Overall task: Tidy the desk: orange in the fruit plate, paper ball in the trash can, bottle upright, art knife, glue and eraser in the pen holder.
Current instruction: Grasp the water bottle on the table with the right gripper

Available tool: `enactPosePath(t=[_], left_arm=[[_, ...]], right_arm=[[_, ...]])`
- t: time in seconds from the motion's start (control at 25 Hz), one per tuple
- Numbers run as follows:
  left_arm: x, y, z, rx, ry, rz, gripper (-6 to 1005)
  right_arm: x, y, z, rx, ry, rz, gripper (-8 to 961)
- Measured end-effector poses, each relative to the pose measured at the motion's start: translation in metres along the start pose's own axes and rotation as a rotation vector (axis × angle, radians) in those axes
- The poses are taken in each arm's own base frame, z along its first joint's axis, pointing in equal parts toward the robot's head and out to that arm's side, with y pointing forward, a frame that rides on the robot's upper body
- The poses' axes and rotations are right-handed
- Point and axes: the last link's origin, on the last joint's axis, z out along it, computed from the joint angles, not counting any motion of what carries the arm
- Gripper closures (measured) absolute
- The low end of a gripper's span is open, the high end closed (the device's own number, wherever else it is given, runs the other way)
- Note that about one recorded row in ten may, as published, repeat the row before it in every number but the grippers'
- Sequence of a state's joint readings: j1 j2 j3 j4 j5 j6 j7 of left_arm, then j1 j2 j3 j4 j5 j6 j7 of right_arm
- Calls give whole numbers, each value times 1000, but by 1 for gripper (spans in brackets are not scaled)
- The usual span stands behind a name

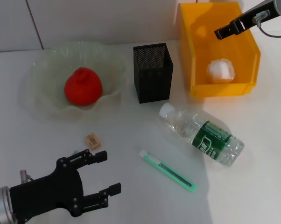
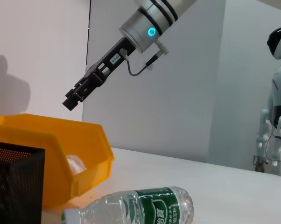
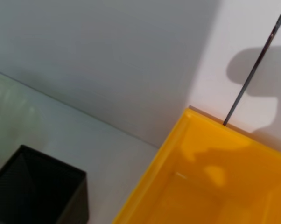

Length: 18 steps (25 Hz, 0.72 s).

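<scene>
The right gripper (image 1: 221, 33) hangs above the yellow plastic bin (image 1: 250, 53), over its rear half; its jaws stand wide open, with nothing between them. In the left wrist view the same right gripper (image 2: 70, 101) shows as a dark, slim tip on a silver arm, clear of the bin (image 2: 91, 154) rim. Below and forward of these jaws the crumpled white paper ball (image 1: 221, 70) lies on the bin floor, against the front wall.

The left gripper (image 1: 105, 173) sits low near the table (image 1: 252, 186) front edge, black, with its jaws spread wide and empty. Just beyond its upper finger lies the small tan block eraser (image 1: 92, 141), apart from the finger. Ahead of the open jaws the slim green-and-white art knife (image 1: 167, 170) lies flat and diagonal on the white table. Further ahead the clear ribbed plastic bottle (image 1: 203, 135), white cap and green label, lies on its side. The black square mesh pen holder (image 1: 152, 72) stands upright between the bin and the wavy translucent fruit plate (image 1: 47, 70). The round orange (image 1: 83, 86), reddish in tone, rests in the plate's centre
</scene>
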<state>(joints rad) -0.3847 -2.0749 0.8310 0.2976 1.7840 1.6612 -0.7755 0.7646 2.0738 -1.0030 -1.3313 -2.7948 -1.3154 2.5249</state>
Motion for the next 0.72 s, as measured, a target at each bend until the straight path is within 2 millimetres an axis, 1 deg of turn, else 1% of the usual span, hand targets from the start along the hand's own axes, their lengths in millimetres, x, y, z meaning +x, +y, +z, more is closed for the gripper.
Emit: enactPosePath(t=[0.08,0.12,0.16,0.24,0.28,0.32,0.36,0.48,0.52,0.56,0.68,0.72], left_arm=[[0,0,0,2,0,-1,243],[-1,0,-2,7,1,-4,243],[-1,1,-2,8,1,-4,244],[-1,1,-3,10,1,-5,244],[-2,1,-3,12,1,-6,244],[-2,1,-3,13,1,-8,245],[-2,1,-3,13,1,-8,245],[-2,1,-4,14,1,-8,246],[-2,1,-4,14,1,-8,246],[-2,1,-4,14,1,-8,246],[-2,1,-4,15,1,-10,247],[-2,1,-4,15,1,-11,247]], right_arm=[[-2,6,-10,-29,20,-11,156],[-4,16,-21,-80,53,-36,143],[-4,16,-21,-80,53,-36,143],[-6,26,-29,-132,87,-58,143],[-6,32,-32,-164,106,-70,143],[-6,44,-34,-225,137,-95,143],[-6,44,-34,-225,137,-95,143],[-5,57,-33,-265,172,-134,144],[-4,65,-30,-275,203,-165,144],[-4,65,-30,-275,203,-165,144],[-1,74,-23,-288,260,-190,144],[2,76,-18,-275,309,-203,144]])
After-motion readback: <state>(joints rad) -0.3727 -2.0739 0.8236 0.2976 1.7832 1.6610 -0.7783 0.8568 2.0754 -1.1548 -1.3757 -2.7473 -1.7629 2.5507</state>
